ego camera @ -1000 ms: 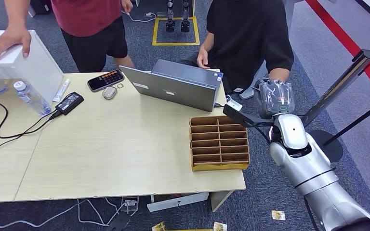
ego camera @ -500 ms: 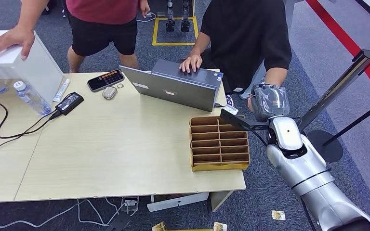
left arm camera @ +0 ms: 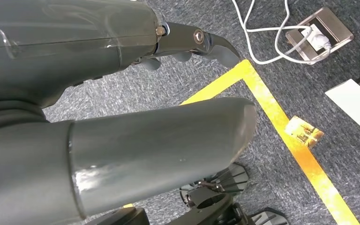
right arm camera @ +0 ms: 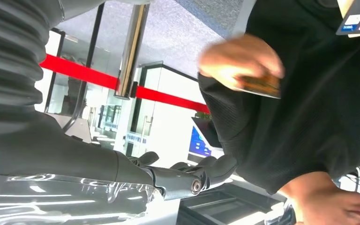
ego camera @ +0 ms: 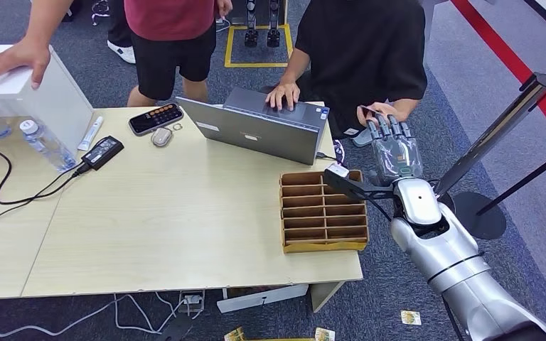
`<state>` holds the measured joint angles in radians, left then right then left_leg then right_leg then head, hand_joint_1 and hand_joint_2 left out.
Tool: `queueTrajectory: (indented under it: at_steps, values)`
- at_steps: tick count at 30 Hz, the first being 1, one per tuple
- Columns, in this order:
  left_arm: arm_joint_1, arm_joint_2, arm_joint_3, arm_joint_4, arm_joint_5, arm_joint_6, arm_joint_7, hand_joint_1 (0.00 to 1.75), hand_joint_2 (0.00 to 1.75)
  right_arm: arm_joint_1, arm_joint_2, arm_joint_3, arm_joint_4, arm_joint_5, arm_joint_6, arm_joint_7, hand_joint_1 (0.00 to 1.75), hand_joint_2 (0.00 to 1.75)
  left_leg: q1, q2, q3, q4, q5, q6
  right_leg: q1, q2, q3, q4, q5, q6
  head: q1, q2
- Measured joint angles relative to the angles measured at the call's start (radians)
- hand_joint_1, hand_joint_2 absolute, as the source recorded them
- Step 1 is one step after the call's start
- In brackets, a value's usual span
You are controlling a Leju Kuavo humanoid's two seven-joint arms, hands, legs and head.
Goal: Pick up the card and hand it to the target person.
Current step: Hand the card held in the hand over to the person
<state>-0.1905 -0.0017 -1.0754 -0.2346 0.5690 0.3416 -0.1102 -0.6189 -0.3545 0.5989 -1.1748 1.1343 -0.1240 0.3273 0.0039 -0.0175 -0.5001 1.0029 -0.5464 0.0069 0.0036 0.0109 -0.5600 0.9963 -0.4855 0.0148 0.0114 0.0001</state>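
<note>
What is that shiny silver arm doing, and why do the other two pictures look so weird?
That arm belongs to a walking robot. The big picture comes from a camera in its head, looking down at a table with a laptop and a brown divided box. The odd, tilted pictures come from cameras at its wrists. Its right hand reaches out with fingers spread, empty. The person in black holds the card. The left hand hangs over the floor.

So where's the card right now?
The card is in the hand of the seated person in black, seen in the right wrist view, beyond the robot's right hand, whose fingers are spread and hold nothing, past the table's right end.
</note>
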Motion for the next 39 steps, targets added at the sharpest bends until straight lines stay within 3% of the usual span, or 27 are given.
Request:
queueTrajectory:
  at_steps: [4,12,16,27,39]
  values:
    - [0.004,0.000,0.000,0.000,-0.002,0.000,0.001,0.00,0.00,0.011,0.000,-0.002,-0.001,-0.016,-0.058,0.005,0.00,1.75,0.000,0.000,0.000,0.000,0.000,0.000,0.000,0.000,0.000,0.000,0.000,0.000,0.000,0.000]
    - [0.026,0.000,0.002,0.000,0.023,0.024,-0.017,0.00,0.00,0.101,0.032,-0.066,-0.103,-0.204,-0.429,-0.060,0.00,1.75,0.000,0.000,0.000,0.000,0.000,0.000,0.000,0.000,0.000,0.000,0.000,0.000,0.000,0.000]
    - [0.045,0.001,0.004,0.000,0.043,0.040,-0.031,0.00,0.00,0.191,0.069,-0.101,-0.211,-0.299,-0.541,-0.107,0.00,1.75,0.000,0.000,0.000,0.000,0.000,0.000,0.000,0.000,0.000,0.000,0.000,0.000,0.000,0.000]
    - [0.071,0.006,0.033,0.000,0.089,0.059,-0.039,0.00,0.00,0.429,0.176,-0.183,-0.417,-0.634,-0.569,-0.290,0.00,1.75,0.000,-0.001,0.000,0.000,0.000,0.000,0.000,0.000,0.000,0.000,-0.001,0.000,0.000,0.000]
    - [0.072,0.008,0.062,0.001,0.136,0.078,-0.040,0.00,0.00,0.582,0.258,-0.148,-0.322,-0.874,-0.567,-0.397,0.00,1.75,0.001,0.000,0.000,-0.001,0.000,-0.001,0.000,0.000,0.000,0.000,-0.001,-0.001,0.000,0.000]
